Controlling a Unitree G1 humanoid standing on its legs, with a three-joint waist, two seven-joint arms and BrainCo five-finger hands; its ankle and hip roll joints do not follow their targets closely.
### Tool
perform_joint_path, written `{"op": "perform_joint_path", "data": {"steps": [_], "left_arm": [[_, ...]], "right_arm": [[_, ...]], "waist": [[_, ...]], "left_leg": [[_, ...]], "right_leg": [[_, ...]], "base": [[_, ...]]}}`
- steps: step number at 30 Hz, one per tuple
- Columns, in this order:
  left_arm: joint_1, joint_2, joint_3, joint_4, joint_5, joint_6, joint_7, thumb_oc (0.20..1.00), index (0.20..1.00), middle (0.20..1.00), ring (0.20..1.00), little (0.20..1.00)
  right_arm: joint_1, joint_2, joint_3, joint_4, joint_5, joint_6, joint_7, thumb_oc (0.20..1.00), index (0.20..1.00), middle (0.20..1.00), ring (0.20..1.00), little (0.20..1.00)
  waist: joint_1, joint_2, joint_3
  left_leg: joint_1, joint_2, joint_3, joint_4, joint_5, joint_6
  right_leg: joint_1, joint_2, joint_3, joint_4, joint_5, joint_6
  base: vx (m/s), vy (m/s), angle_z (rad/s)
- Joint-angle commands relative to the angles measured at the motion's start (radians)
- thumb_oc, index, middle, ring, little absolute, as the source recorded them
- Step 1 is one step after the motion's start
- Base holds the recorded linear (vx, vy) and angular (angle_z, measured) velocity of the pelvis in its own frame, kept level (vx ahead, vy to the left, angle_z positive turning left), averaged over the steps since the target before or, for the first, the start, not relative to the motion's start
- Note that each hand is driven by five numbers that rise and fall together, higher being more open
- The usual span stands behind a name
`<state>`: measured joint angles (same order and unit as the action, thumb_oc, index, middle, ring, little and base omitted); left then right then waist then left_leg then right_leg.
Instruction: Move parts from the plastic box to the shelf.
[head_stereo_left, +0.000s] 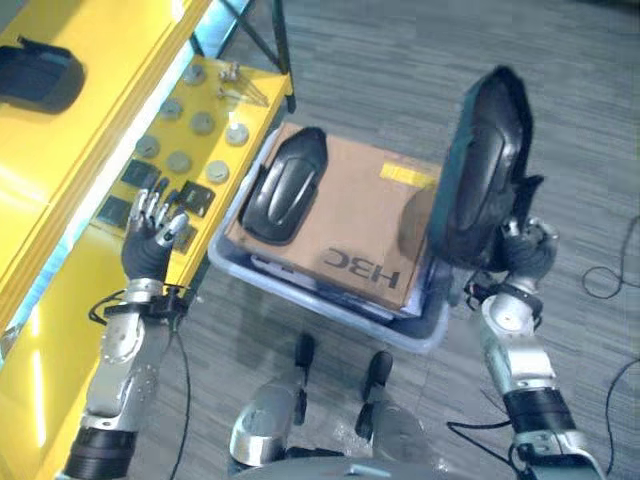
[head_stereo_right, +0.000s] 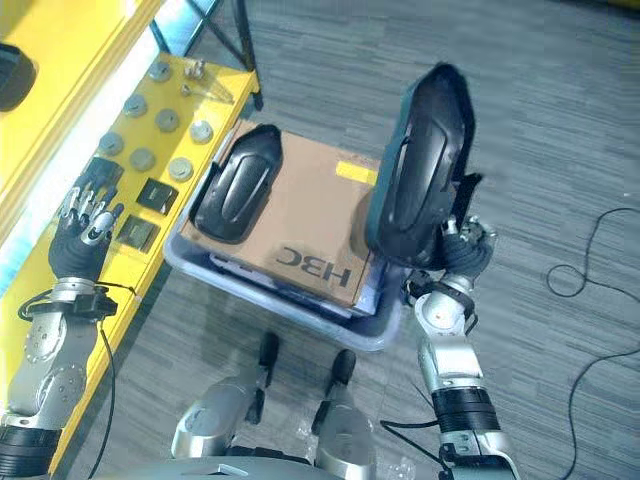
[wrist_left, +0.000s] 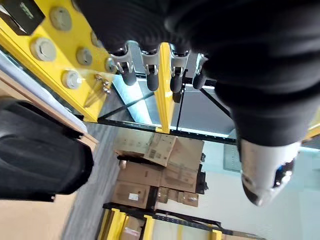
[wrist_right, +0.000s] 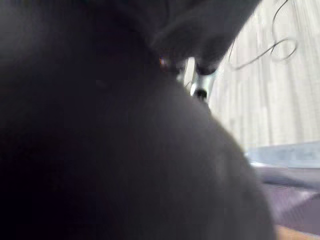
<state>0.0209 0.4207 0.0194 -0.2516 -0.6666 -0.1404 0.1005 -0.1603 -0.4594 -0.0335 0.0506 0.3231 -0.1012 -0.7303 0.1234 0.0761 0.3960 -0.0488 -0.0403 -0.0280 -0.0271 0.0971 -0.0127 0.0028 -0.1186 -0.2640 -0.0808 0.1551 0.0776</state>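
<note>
Hovering open-fingered over the yellow shelf (head_stereo_left: 60, 150), the left hand (head_stereo_left: 152, 235) holds nothing; one black part (head_stereo_left: 285, 185) lies on the cardboard (head_stereo_left: 365, 215) in the plastic box (head_stereo_left: 330, 310), while the right hand (head_stereo_left: 520, 250) grips a second part (head_stereo_left: 485, 165) upright.

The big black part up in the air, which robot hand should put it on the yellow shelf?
The right hand, probably: it already grips the lifted black part. The left hand hovers open over the yellow shelf, holding nothing.

no print read off; dark lettering on cardboard box (head_stereo_left: 350, 215) side.
</note>
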Motion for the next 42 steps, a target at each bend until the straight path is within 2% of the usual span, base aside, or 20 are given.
{"op": "perform_joint_path", "data": {"steps": [1, 3, 5, 6, 7, 8, 9, 14, 15, 21, 24, 27, 32, 37, 39, 42], "left_arm": [[0.002, 0.032, -0.016, -0.035, -0.012, 0.045, -0.07, 1.0, 1.0, 1.0, 1.0, 1.0], [-0.016, 0.029, -0.041, -0.024, -0.034, 0.113, -0.117, 1.0, 1.0, 1.0, 1.0, 1.0], [-0.032, 0.029, -0.065, -0.017, -0.056, 0.134, -0.137, 1.0, 1.0, 1.0, 1.0, 1.0], [-0.055, 0.026, -0.089, -0.007, -0.084, 0.182, -0.16, 1.0, 1.0, 1.0, 1.0, 1.0], [-0.101, 0.019, -0.139, 0.011, -0.127, 0.203, -0.176, 1.0, 1.0, 1.0, 1.0, 1.0], [-0.125, 0.013, -0.162, 0.019, -0.151, 0.235, -0.181, 1.0, 1.0, 1.0, 1.0, 1.0], [-0.185, -0.003, -0.216, 0.042, -0.176, 0.283, -0.138, 1.0, 1.0, 1.0, 1.0, 1.0], [-0.328, -0.059, -0.329, 0.13, -0.231, 0.339, -0.091, 1.0, 1.0, 1.0, 1.0, 1.0], [-0.362, -0.077, -0.352, 0.156, -0.269, 0.368, -0.092, 1.0, 1.0, 1.0, 1.0, 1.0], [-0.47, -0.172, -0.453, 0.278, -0.283, 0.4, -0.04, 1.0, 1.0, 1.0, 1.0, 1.0], [-0.485, -0.183, -0.46, 0.296, -0.305, 0.423, -0.033, 1.0, 1.0, 1.0, 1.0, 1.0], [-0.503, -0.196, -0.47, 0.319, -0.293, 0.428, 0.011, 1.0, 1.0, 1.0, 1.0, 1.0], [-0.526, -0.216, -0.476, 0.375, -0.235, 0.399, 0.048, 1.0, 1.0, 1.0, 1.0, 1.0], [-0.551, -0.22, -0.469, 0.405, -0.095, 0.356, 0.049, 1.0, 1.0, 1.0, 1.0, 1.0], [-0.569, -0.203, -0.465, 0.403, 0.053, 0.317, 0.075, 1.0, 1.0, 1.0, 1.0, 1.0], [-0.593, -0.177, -0.458, 0.399, 0.146, 0.277, 0.116, 1.0, 1.0, 1.0, 1.0, 1.0]], "right_arm": [[-0.004, -0.034, 0.015, -0.04, -0.034, -0.088, 0.005, 0.2, 0.2, 0.2, 0.2, 0.2], [-0.009, -0.035, 0.02, -0.049, -0.045, -0.081, 0.006, 0.2, 0.2, 0.2, 0.2, 0.2], [-0.014, -0.039, 0.028, -0.051, -0.051, -0.082, 0.008, 0.2, 0.2, 0.2, 0.2, 0.2], [-0.026, -0.041, 0.042, -0.051, -0.063, -0.074, 0.003, 0.2, 0.2, 0.2, 0.2, 0.2], [-0.052, -0.046, 0.067, -0.046, -0.073, -0.055, 0.004, 0.2, 0.2, 0.2, 0.2, 0.2], [-0.066, -0.047, 0.081, -0.041, -0.074, -0.047, 0.003, 0.2, 0.2, 0.2, 0.2, 0.2], [-0.1, -0.043, 0.117, -0.022, -0.094, -0.031, 0.005, 0.2, 0.2, 0.2, 0.2, 0.2], [-0.164, -0.03, 0.202, 0.01, -0.09, -0.001, 0.028, 0.2, 0.2, 0.2, 0.2, 0.2], [-0.178, -0.023, 0.222, 0.023, -0.086, 0.001, 0.037, 0.2, 0.2, 0.2, 0.2, 0.2], [-0.221, 0.021, 0.308, 0.091, -0.081, 0.004, 0.066, 0.2, 0.2, 0.2, 0.2, 0.2], [-0.221, 0.023, 0.32, 0.095, -0.072, 0.005, 0.072, 0.2, 0.2, 0.2, 0.2, 0.2], [-0.226, 0.031, 0.331, 0.096, -0.083, 0.014, 0.071, 0.2, 0.2, 0.2, 0.2, 0.2], [-0.232, 0.033, 0.334, 0.092, -0.088, 0.021, 0.084, 0.2, 0.2, 0.2, 0.2, 0.2], [-0.244, 0.04, 0.341, 0.102, -0.088, 0.036, 0.078, 0.2, 0.2, 0.2, 0.2, 0.2], [-0.241, 0.041, 0.336, 0.106, -0.086, 0.04, 0.08, 0.2, 0.2, 0.2, 0.2, 0.2], [-0.236, 0.036, 0.33, 0.11, -0.08, 0.043, 0.096, 0.2, 0.2, 0.2, 0.2, 0.2]], "waist": [[0.005, -0.042, -0.136], [0.001, -0.046, -0.16], [-0.001, -0.047, -0.171], [-0.003, -0.048, -0.185], [-0.009, -0.05, -0.204], [-0.012, -0.051, -0.211], [-0.021, -0.052, -0.229], [-0.048, -0.058, -0.272], [-0.057, -0.059, -0.284], [-0.095, -0.066, -0.331], [-0.105, -0.068, -0.341], [-0.115, -0.067, -0.349], [-0.129, -0.068, -0.361], [-0.133, -0.07, -0.365], [-0.135, -0.07, -0.367], [-0.135, -0.071, -0.367]], "left_leg": [[-0.014, 0.029, 0.054, 0.061, -0.079, 0.002], [0.008, 0.033, 0.062, 0.052, -0.082, 0.001], [0.021, 0.035, 0.065, 0.046, -0.083, 0.002], [0.032, 0.036, 0.07, 0.041, -0.085, 0.001], [0.046, 0.038, 0.077, 0.036, -0.087, 0.002], [0.053, 0.039, 0.079, 0.034, -0.087, 0.002], [0.068, 0.043, 0.087, 0.026, -0.086, 0.001], [0.104, 0.049, 0.104, 0.007, -0.084, 0.002], [0.111, 0.05, 0.11, 0.004, -0.083, 0.002], [0.133, 0.061, 0.145, -0.007, -0.084, 0.0], [0.136, 0.065, 0.155, -0.007, -0.084, -0.001], [0.141, 0.067, 0.167, -0.008, -0.086, 0.0], [0.145, 0.069, 0.177, -0.01, -0.089, 0.0], [0.147, 0.07, 0.179, -0.011, -0.09, 0.0], [0.147, 0.07, 0.178, -0.011, -0.09, 0.0], [0.15, 0.071, 0.176, -0.013, -0.091, -0.002]], "right_leg": [[0.008, -0.053, 0.012, 0.011, -0.029, 0.064], [0.024, -0.05, 0.014, 0.003, -0.029, 0.065], [0.034, -0.049, 0.016, -0.001, -0.029, 0.066], [0.04, -0.047, 0.019, -0.004, -0.03, 0.067], [0.048, -0.045, 0.023, -0.006, -0.03, 0.067], [0.052, -0.044, 0.026, -0.006, -0.031, 0.067], [0.059, -0.042, 0.032, -0.006, -0.032, 0.068], [0.071, -0.034, 0.052, -0.006, -0.034, 0.07], [0.072, -0.031, 0.059, -0.006, -0.034, 0.07], [0.07, -0.016, 0.09, -0.006, -0.039, 0.068], [0.068, -0.011, 0.099, -0.006, -0.04, 0.067], [0.067, -0.006, 0.108, -0.006, -0.043, 0.064], [0.062, 0.003, 0.123, -0.006, -0.046, 0.062], [0.06, 0.008, 0.128, -0.006, -0.048, 0.061], [0.06, 0.01, 0.13, -0.006, -0.049, 0.06], [0.062, 0.012, 0.131, -0.006, -0.052, 0.06]], "base": [[0.08, -0.025, -0.11], [0.09, -0.034, -0.03], [0.05, -0.024, -0.04], [0.05, -0.027, -0.06], [0.06, -0.029, -0.04], [0.06, -0.031, -0.06], [0.06, -0.023, -0.08], [0.04, -0.023, -0.12], [0.04, -0.03, -0.04], [0.03, -0.047, -0.14], [0.01, -0.035, -0.19], [0.0, -0.022, -0.09], [0.01, -0.029, -0.09], [0.01, -0.016, -0.06], [0.0, 0.0, 0.0], [0.0, 0.0, 0.0]]}}
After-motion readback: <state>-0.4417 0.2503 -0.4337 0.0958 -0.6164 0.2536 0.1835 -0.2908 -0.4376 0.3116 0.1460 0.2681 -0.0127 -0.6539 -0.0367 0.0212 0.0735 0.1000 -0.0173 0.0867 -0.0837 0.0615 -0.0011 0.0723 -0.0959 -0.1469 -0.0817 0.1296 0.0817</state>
